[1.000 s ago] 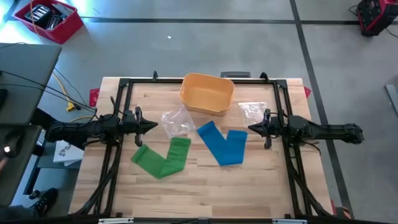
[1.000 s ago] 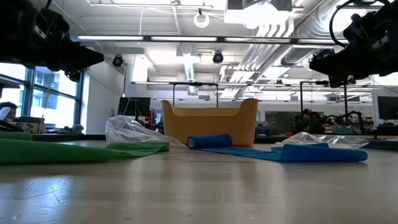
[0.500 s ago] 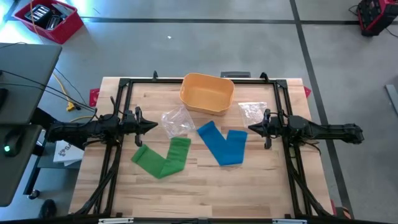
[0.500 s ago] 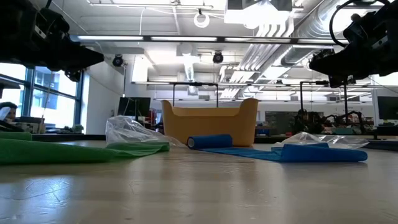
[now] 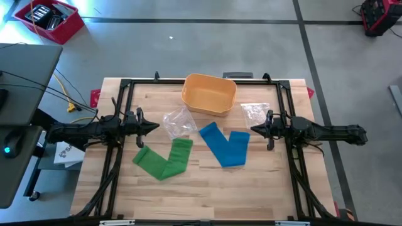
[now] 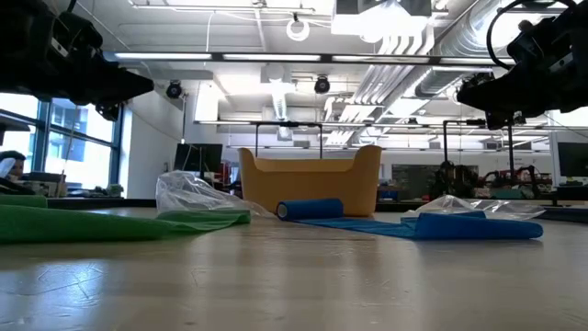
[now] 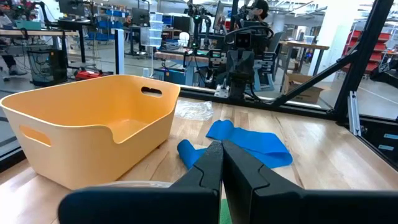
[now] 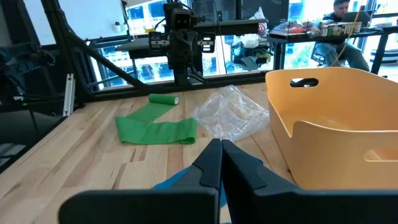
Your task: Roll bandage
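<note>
A blue bandage [image 5: 225, 147] lies folded in a V on the table's middle, one end rolled [image 6: 310, 209]. A green bandage [image 5: 164, 159] lies in a V to its left, with a small rolled end [image 8: 163, 99]. My left gripper [image 5: 156, 126] hangs shut above the table's left side, pointing level toward the middle. My right gripper [image 5: 253, 130] hangs shut above the right side, facing it. Neither touches anything.
A yellow-orange bin [image 5: 209, 94] stands at the far middle of the table. A crumpled clear plastic bag [image 5: 178, 121] lies in front of it to the left, another [image 5: 254, 111] to the right. A black frame [image 5: 125, 85] rims the table.
</note>
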Available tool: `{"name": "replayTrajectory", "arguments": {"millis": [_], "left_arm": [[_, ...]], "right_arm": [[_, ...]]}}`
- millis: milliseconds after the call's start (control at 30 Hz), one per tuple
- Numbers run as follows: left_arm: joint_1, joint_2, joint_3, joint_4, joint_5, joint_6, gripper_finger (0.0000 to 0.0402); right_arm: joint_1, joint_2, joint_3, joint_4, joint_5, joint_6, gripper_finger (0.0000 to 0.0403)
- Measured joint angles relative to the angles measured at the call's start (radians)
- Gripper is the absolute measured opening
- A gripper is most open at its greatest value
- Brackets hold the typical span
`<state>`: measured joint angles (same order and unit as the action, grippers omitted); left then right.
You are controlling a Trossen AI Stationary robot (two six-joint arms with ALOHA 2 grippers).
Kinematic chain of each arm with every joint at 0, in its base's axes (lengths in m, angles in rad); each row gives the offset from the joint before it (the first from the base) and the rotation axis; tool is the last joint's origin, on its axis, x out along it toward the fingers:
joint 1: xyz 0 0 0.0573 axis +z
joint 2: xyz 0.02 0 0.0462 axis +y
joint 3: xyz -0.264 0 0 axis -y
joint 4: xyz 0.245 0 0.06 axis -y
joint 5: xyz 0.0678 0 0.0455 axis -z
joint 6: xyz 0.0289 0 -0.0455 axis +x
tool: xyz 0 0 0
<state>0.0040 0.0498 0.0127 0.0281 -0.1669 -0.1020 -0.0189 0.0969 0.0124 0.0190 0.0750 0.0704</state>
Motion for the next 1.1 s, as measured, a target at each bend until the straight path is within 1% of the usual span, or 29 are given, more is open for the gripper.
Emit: {"name": "replayTrajectory", "arguments": {"millis": [433, 500, 600, 633, 700, 733, 833, 933, 1000, 1100], "left_arm": [[0.0, 0.0, 0.0, 0.0, 0.0, -0.001, 0.0003], [0.0, 0.0, 0.0, 0.0, 0.003, -0.039, 0.0003], [0.0, 0.0, 0.0, -0.001, 0.014, -0.157, 0.0003], [0.0, 0.0, 0.0, -0.001, 0.015, -0.192, 0.0003], [0.0, 0.0, 0.0, -0.002, 0.017, -0.257, 0.0003], [0.0, 0.0, 0.0, -0.002, 0.02, -0.286, 0.0003], [0.0, 0.0, 0.0, -0.005, 0.039, -0.355, 0.0003], [0.0, 0.0, 0.0, -0.005, 0.045, -0.4, 0.0003], [0.0, 0.0, 0.0, -0.006, 0.045, -0.423, 0.0003], [0.0, 0.0, 0.0, -0.004, 0.043, -0.437, 0.0003]], "right_arm": [[0.0, 0.0, 0.0, 0.0, 0.0, 0.0, 0.0], [0.0, 0.0, 0.0, 0.0, 0.0, 0.0, 0.0], [-0.002, 0.0, 0.0, 0.001, 0.004, -0.005, 0.0], [-0.012, -0.001, 0.0, 0.007, 0.043, -0.019, 0.0], [-0.034, -0.005, 0.0, 0.028, 0.173, -0.059, 0.0], [-0.039, -0.005, 0.0, 0.033, 0.206, -0.077, 0.0], [-0.055, -0.004, 0.0, 0.033, 0.237, -0.109, 0.0], [-0.066, -0.004, 0.0, 0.034, 0.237, -0.159, 0.0], [-0.066, -0.004, 0.0, 0.04, 0.219, -0.084, 0.0], [-0.066, -0.004, 0.0, 0.103, 0.208, 0.142, 0.0]]}}
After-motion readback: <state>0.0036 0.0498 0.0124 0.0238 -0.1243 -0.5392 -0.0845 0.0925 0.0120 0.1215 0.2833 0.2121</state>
